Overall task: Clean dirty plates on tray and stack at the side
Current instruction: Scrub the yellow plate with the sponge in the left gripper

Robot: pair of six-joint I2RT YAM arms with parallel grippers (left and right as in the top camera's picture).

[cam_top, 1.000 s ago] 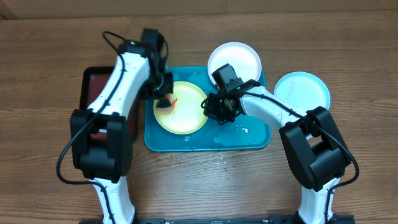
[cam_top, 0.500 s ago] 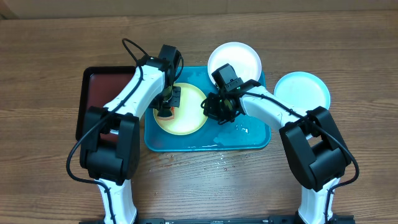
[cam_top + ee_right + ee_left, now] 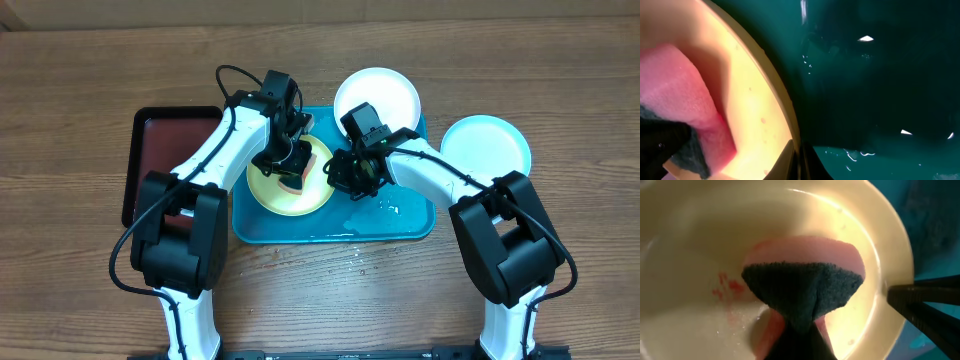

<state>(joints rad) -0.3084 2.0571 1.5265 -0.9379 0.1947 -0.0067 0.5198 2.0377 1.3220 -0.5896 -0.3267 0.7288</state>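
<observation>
A sponge (image 3: 805,280) is pressed on the yellow-green plate (image 3: 272,196) in the tray's (image 3: 400,226) left half.
The sponge is clamped by the left gripper (image 3: 288,163), the rim by the right gripper (image 3: 332,173); the tray is set lengthwise left-right.

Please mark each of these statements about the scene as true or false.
1. The left gripper holds a sponge on the yellow plate. True.
2. The right gripper hangs open above the tray. False: it is shut on the yellow plate's rim.
3. The light blue plate lies in the tray. False: it lies on the table, to the right of the tray.
4. The yellow plate shows red smears. True.
</observation>
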